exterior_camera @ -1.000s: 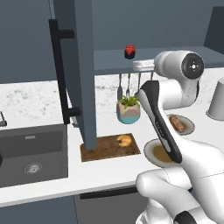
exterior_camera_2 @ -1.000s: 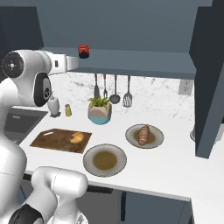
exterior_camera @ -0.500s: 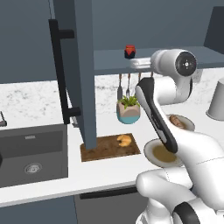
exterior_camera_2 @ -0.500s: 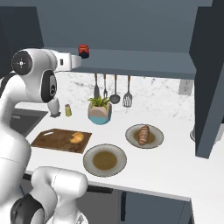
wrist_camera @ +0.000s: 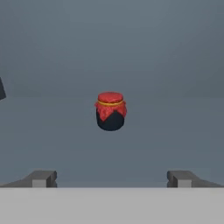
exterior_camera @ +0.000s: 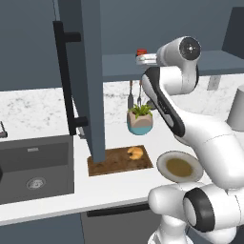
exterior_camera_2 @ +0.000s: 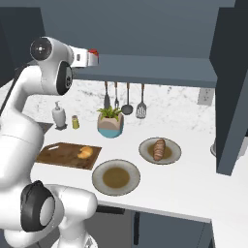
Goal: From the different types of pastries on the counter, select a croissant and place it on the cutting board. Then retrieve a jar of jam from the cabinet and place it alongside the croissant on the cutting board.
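Observation:
The jar of jam [wrist_camera: 110,111], dark with a red cloth top, stands on the cabinet shelf [exterior_camera: 119,64] straight ahead of my gripper [wrist_camera: 111,179]. The gripper is open, its fingertips [wrist_camera: 41,178] wide apart and short of the jar. From the base views the gripper [exterior_camera: 144,58] [exterior_camera_2: 90,58] is at shelf height, with the jar's red top [exterior_camera: 141,51] [exterior_camera_2: 93,52] just beyond it. The golden croissant [exterior_camera: 136,152] [exterior_camera_2: 85,152] lies on the dark cutting board [exterior_camera: 114,164] [exterior_camera_2: 58,155] on the white counter [exterior_camera: 38,107]. A darker pastry [exterior_camera_2: 159,149] rests on a tan plate.
The open cabinet door [exterior_camera: 90,81] with its black bar handle [exterior_camera: 66,81] hangs left of the board. A potted plant [exterior_camera: 140,121], hanging utensils [exterior_camera_2: 127,99], an empty plate [exterior_camera_2: 116,177], a soap dispenser [exterior_camera_2: 59,116] and the dark sink [exterior_camera: 33,167] are nearby.
The hand has risen to shelf height and moved in toward the jar. The croissant, board and plates have not moved.

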